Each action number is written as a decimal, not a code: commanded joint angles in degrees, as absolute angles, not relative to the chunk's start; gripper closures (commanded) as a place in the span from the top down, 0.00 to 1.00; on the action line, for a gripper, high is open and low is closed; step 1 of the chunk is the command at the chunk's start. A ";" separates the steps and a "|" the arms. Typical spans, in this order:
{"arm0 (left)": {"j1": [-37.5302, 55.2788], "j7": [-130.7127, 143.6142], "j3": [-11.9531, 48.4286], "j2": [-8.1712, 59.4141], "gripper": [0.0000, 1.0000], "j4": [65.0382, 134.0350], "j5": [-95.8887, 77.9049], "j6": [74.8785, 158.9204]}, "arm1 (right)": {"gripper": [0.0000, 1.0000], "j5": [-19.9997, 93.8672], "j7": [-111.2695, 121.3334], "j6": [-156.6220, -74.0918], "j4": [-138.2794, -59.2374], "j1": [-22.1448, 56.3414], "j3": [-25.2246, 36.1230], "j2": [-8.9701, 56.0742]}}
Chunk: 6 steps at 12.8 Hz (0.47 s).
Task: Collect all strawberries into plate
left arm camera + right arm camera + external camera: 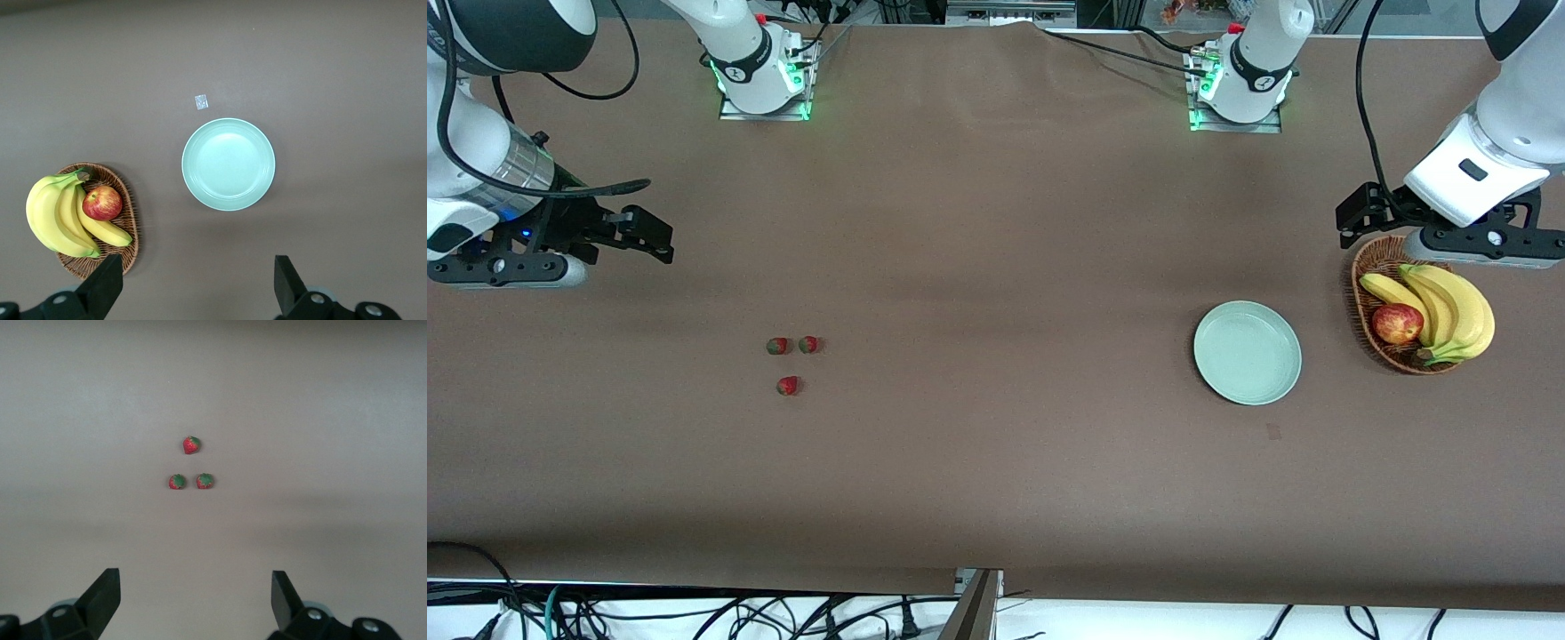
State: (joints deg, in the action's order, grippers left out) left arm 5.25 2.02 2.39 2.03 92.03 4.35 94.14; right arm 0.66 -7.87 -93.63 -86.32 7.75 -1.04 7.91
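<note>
Both hands hang wide and empty — right hand (190,603) over bare worktop (996,222) near the strawberries (792,357), left hand (193,290) over the basket (1368,333) beside the plate (1248,352). Berries look light, soft (easily bruised) — I'd pinch one gently across its middle.

Both arms (738,44) are glossy white with black joint bands and sit on square metal base plates (763,108) lit by green lights. Black cables (1365,98) loop along them. Each wrist carries a white housing with a black hand; the right gripper (647,233) and left gripper (1356,218) have dark, wedge-shaped fingers (103,593).
</note>
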 commanded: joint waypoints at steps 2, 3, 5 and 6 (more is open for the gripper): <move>5.54 1.58 2.29 2.99 1.00 89.91 3.43 92.64 | 1.00 1.49 -7.82 -93.61 -87.20 7.47 -1.23 7.64; 5.54 1.58 2.37 2.99 1.00 89.91 3.43 92.38 | 1.00 1.49 -7.65 -93.60 -87.10 7.38 -1.23 7.73; 5.80 1.93 2.37 2.99 1.00 89.82 3.51 92.37 | 1.00 1.49 -7.56 -93.52 -87.10 7.29 -1.23 7.73; 5.71 1.67 2.37 2.99 1.00 89.82 3.52 92.37 | 1.00 1.49 -7.65 -93.86 -87.01 7.29 -1.23 7.73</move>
State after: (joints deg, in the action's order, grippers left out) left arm 5.32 2.01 2.50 2.04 91.95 4.35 93.84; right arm 0.66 -7.87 -93.68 -87.05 7.74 -1.06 8.04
